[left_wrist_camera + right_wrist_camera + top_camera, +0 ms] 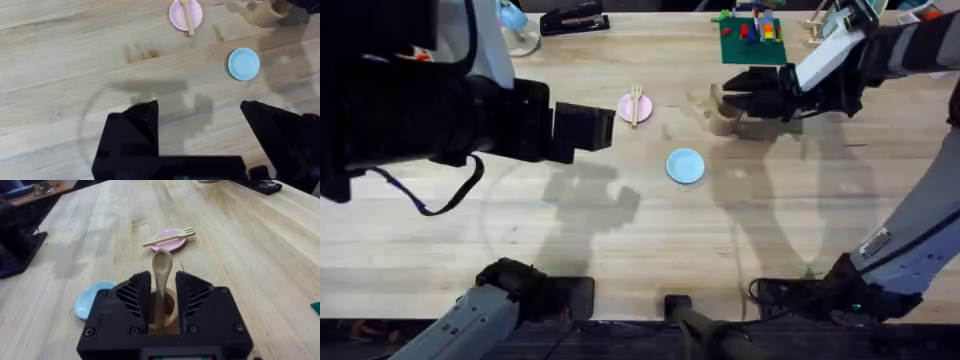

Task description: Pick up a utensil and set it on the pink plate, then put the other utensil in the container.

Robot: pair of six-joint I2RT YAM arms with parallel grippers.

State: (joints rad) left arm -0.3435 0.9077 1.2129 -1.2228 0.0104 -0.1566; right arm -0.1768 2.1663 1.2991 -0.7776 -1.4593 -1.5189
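Left hand [197, 145] at left-centre of the overhead view, above the pale wooden desk [520, 230] – fingers spread wide, holding nothing. Small round light blue plate [685, 166] sits mid-frame. Just beyond it, upper centre, small round pale pink plate [635, 105] w/ small pale wooden fork [636, 102] lying across it. Upper right: right hand [161, 311] opening around pale wooden spoon [161, 280] – spoon upright, lower end inside tan-brown cylindrical cup [723, 118].

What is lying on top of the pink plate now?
The wooden fork lies across the pink plate, with both ends reaching past its rim. The strip of plate under the fork is covered; nothing else is seen on it.
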